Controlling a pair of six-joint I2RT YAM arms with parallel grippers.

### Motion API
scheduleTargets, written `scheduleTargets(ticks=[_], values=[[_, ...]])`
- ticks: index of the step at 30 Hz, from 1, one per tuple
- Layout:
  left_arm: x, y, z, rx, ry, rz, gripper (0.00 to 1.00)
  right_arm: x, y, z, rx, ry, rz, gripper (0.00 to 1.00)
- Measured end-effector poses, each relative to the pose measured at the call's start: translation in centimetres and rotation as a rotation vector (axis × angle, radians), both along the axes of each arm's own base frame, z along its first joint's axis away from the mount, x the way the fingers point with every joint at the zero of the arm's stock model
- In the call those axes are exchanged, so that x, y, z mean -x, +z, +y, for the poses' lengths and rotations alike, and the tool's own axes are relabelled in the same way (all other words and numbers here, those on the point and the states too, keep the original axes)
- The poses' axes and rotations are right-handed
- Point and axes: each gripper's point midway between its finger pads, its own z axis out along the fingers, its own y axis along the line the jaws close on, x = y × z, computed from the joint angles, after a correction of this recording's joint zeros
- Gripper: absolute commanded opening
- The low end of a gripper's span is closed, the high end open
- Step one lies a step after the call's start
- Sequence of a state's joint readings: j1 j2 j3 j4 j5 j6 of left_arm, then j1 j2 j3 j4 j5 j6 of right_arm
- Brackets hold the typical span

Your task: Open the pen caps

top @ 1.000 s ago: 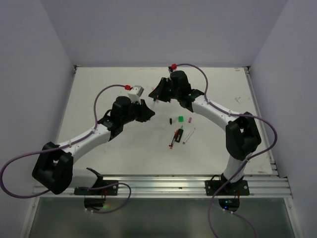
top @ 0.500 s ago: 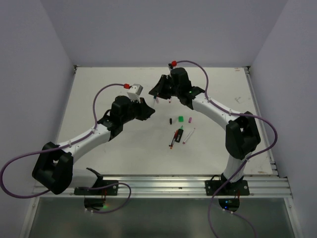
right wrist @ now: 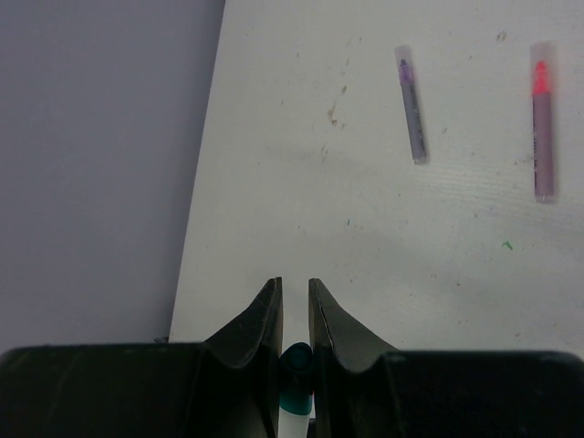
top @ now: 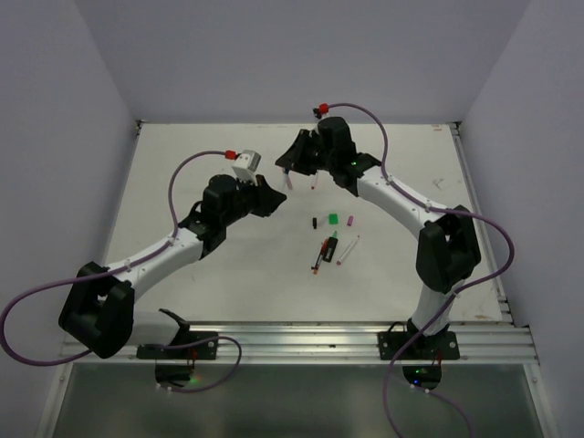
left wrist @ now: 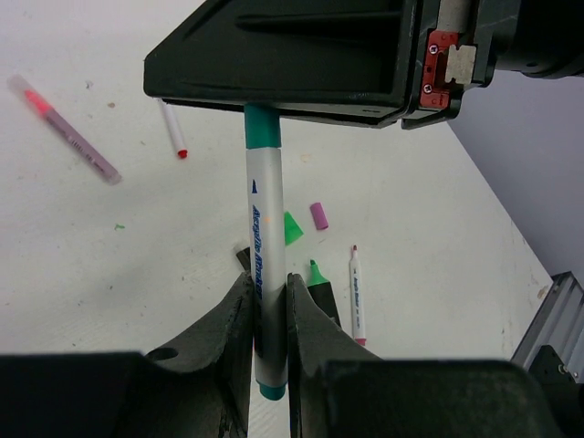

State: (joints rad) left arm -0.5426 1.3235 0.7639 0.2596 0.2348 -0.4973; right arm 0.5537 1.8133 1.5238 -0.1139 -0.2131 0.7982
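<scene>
A whitish pen with a teal cap is held in the air between both grippers. My left gripper is shut on the lower barrel. My right gripper is shut on the teal cap, deep between its fingers. In the top view the pen spans the gap from the left gripper to the right gripper, above the table's back middle. The cap still sits on the barrel.
On the table lie a loose green cap, a black cap, a pink cap, a bunch of pens and a thin pen. A greyish pink-tipped pen and a red-tipped one lie farther back.
Both grippers have shifted slightly toward the back of the table with the pen still held between them. Their grips look the same.
</scene>
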Motion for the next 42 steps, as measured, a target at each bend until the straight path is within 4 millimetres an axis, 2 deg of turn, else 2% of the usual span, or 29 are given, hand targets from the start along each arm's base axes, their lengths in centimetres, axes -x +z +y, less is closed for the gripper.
scheduleTargets(ticks=[15, 27, 30, 31, 32, 34, 36, 38, 40, 42], values=[[-0.5, 0.5, 0.3, 0.009, 0.021, -0.023, 0.0, -1.7, 0.8, -0.2, -0.022, -0.003, -0.013, 0.0], [-0.4, 0.6, 0.3, 0.013, 0.021, -0.031, 0.0, -2.4, 1.1, -0.6, -0.073, -0.015, 0.001, 0.0], [0.0, 0.3, 0.6, -0.001, 0.02, -0.019, 0.31, -1.9, 0.2, -0.6, -0.092, -0.002, 0.008, 0.0], [0.5, -0.1, 0.6, -0.016, 0.004, -0.001, 0.53, -1.9, -0.2, -0.7, -0.097, -0.005, 0.0, 0.0], [1.9, -1.4, 0.7, -0.049, -0.028, 0.049, 0.63, -2.9, 0.0, -1.5, -0.095, -0.046, -0.043, 0.0], [4.7, -4.0, 0.9, -0.108, -0.082, 0.149, 0.81, -5.1, 1.0, -4.5, -0.11, -0.136, -0.121, 0.0], [6.6, -5.8, 1.1, -0.162, -0.12, 0.224, 0.87, -6.5, 2.0, -7.9, -0.117, -0.226, -0.18, 0.0], [7.3, -6.6, 1.5, -0.186, -0.122, 0.262, 0.88, -6.7, 2.9, -9.8, -0.12, -0.275, -0.221, 0.0], [7.6, -7.0, 1.8, -0.204, -0.121, 0.284, 0.88, -5.5, 3.4, -9.7, -0.121, -0.269, -0.247, 0.0], [7.5, -6.9, 1.8, -0.21, -0.122, 0.289, 0.89, -3.9, 3.5, -8.1, -0.121, -0.227, -0.26, 0.0]])
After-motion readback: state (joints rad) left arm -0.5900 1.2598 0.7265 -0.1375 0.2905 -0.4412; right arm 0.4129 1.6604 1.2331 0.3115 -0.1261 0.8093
